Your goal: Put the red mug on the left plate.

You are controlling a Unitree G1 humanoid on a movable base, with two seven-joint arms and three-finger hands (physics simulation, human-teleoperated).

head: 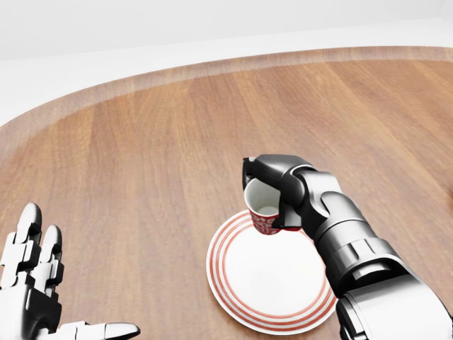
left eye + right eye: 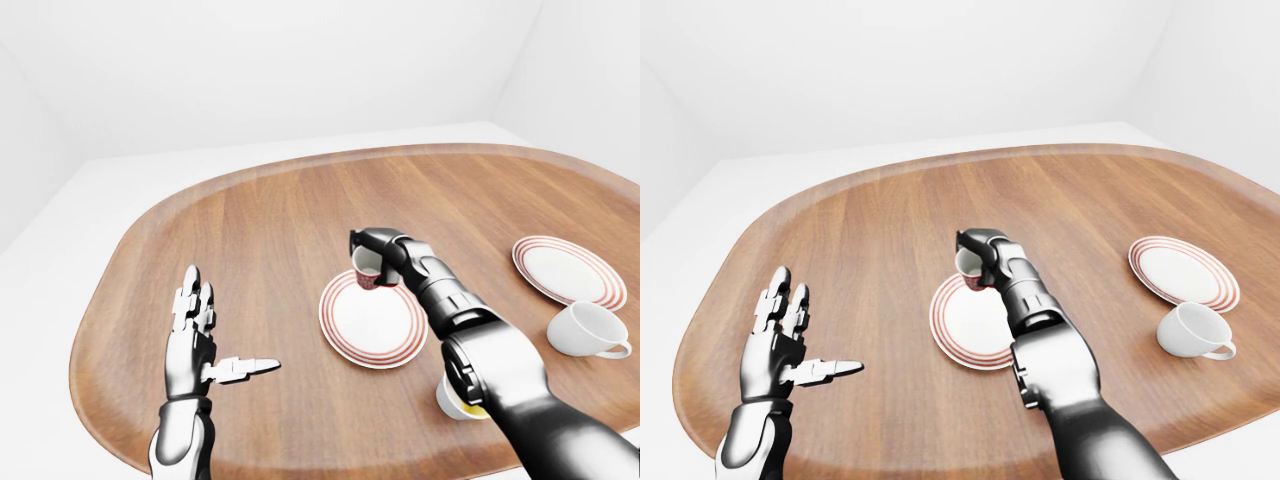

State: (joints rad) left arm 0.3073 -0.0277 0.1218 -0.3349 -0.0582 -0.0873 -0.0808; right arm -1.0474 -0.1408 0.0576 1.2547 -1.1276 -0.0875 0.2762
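Right robot hand (image 1: 272, 195) grips the red mug (image 1: 263, 210), fingers wrapped over its rim and side. Mug is upright, carried at the far edge of the left plate (image 1: 272, 283). It appears held slightly above the rim, not resting, though contact is hard to judge from these angles. Left robot hand (image 2: 200, 335) is open, fingers spread, idle over the table (image 2: 270, 230) well to the left. Pick-up and transport done; remaining: centre over plate, lower, release.
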